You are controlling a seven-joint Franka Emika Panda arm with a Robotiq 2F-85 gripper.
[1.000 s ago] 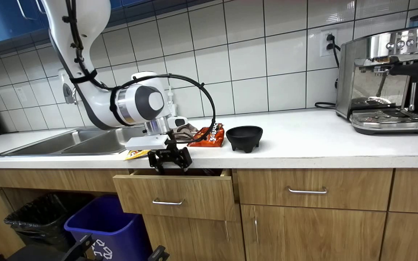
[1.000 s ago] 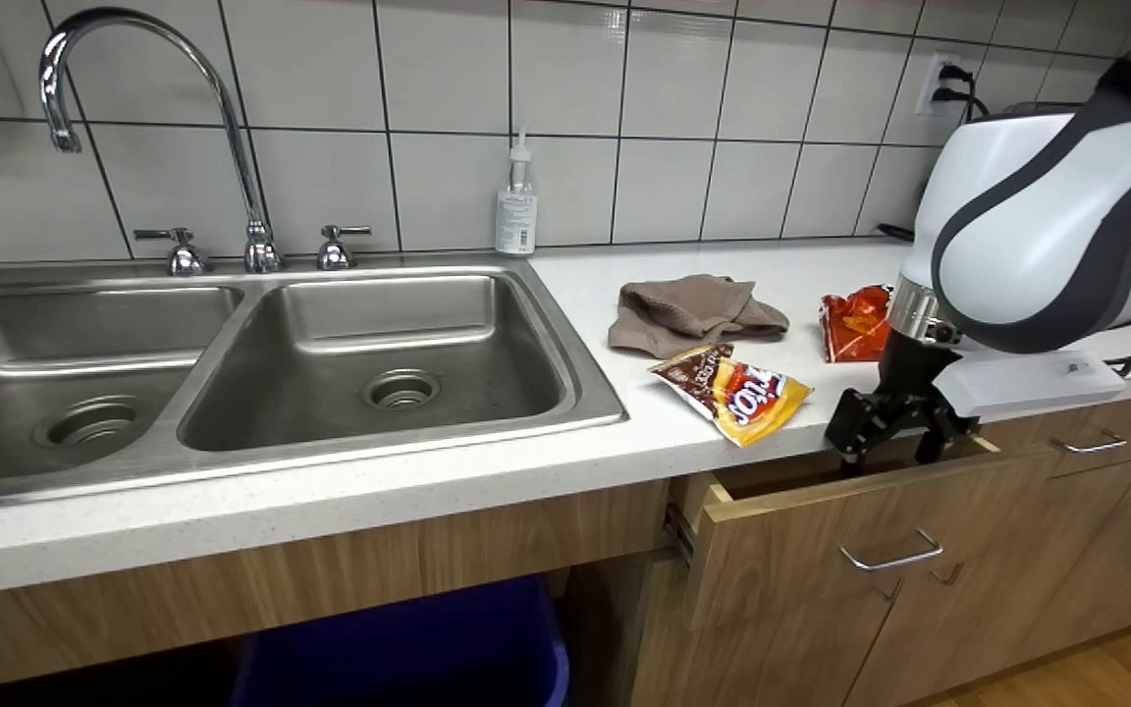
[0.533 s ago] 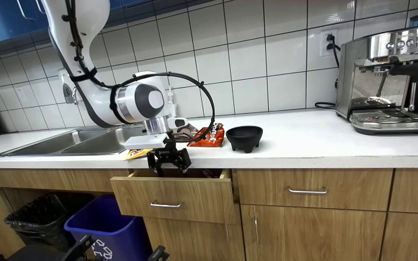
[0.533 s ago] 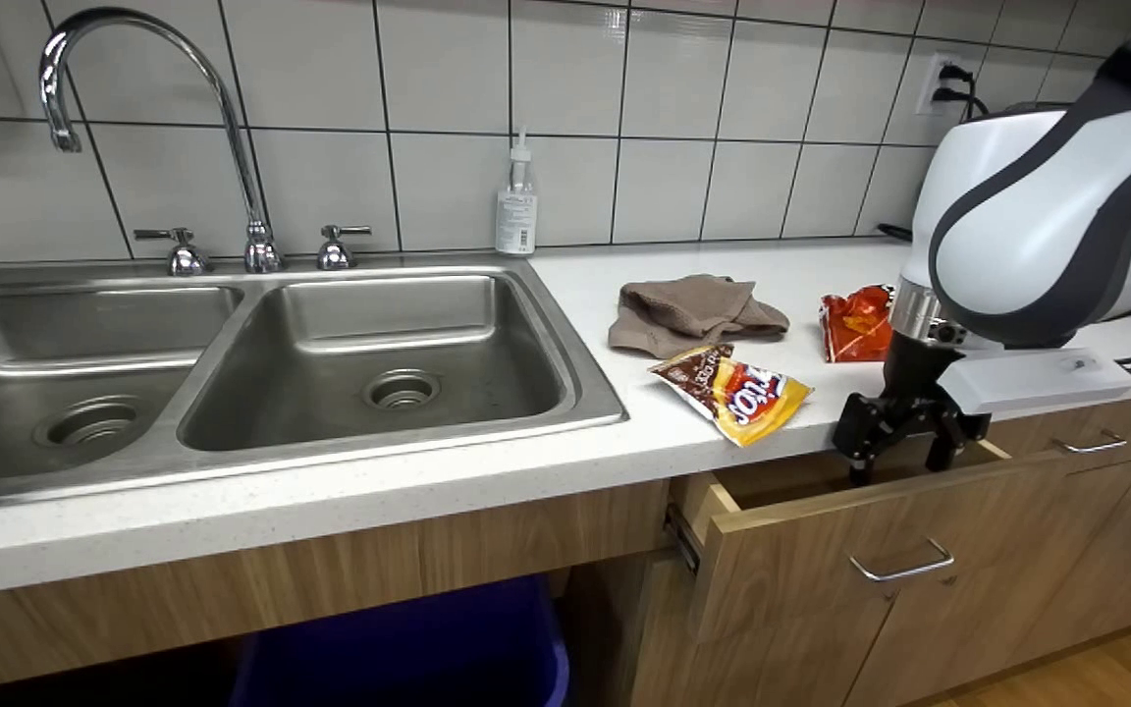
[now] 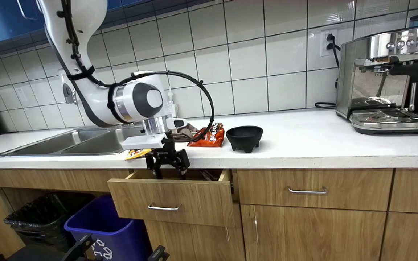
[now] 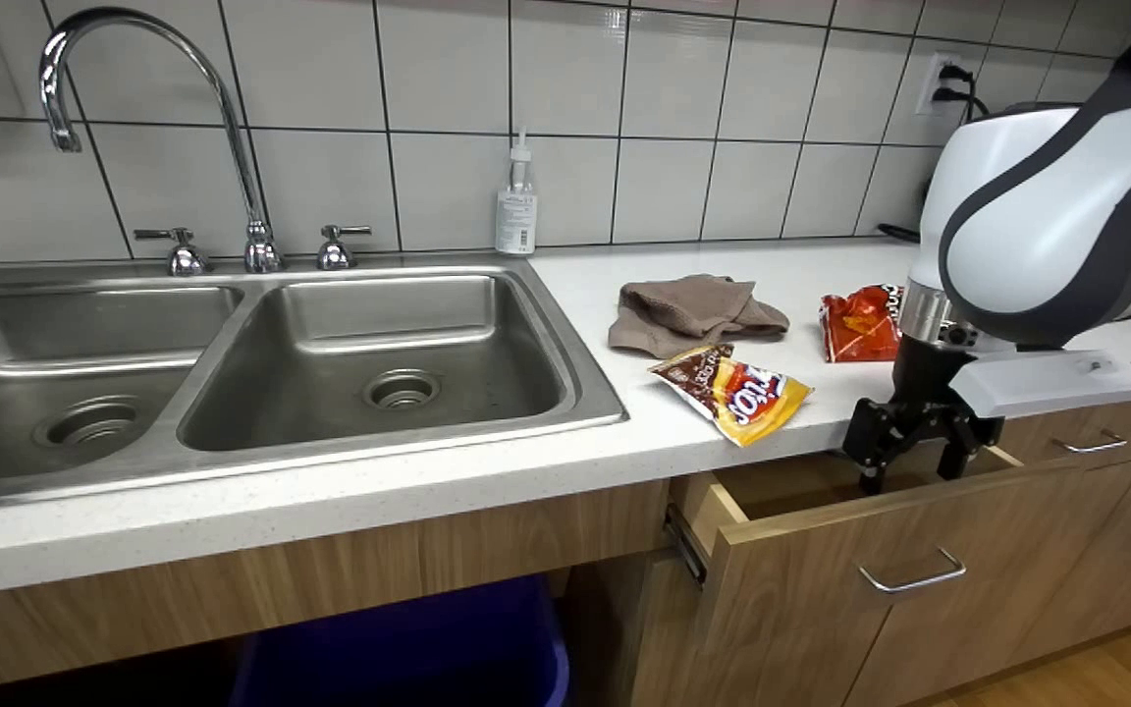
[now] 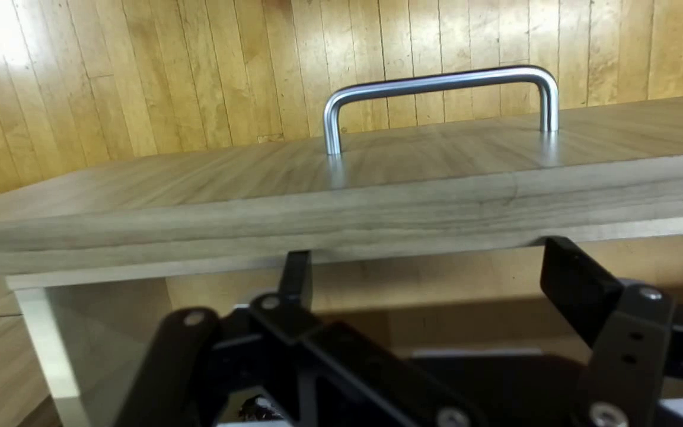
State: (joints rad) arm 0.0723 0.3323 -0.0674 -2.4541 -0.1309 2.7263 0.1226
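Steel sink (image 6: 562, 339), brown cloth (image 6: 688, 319), red snack bag (image 6: 858, 329), black bowl (image 5: 244, 139), espresso machine (image 5: 377, 83)

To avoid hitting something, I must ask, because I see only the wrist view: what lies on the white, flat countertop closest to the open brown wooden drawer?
Observer: A yellow and brown snack bag of shiny film lies near the front edge of the countertop.

Operator: Thank you. And what stands below the countertop, at the side of this drawer?

Observer: An open-topped, blue plastic bin stands there, seen in both exterior views.
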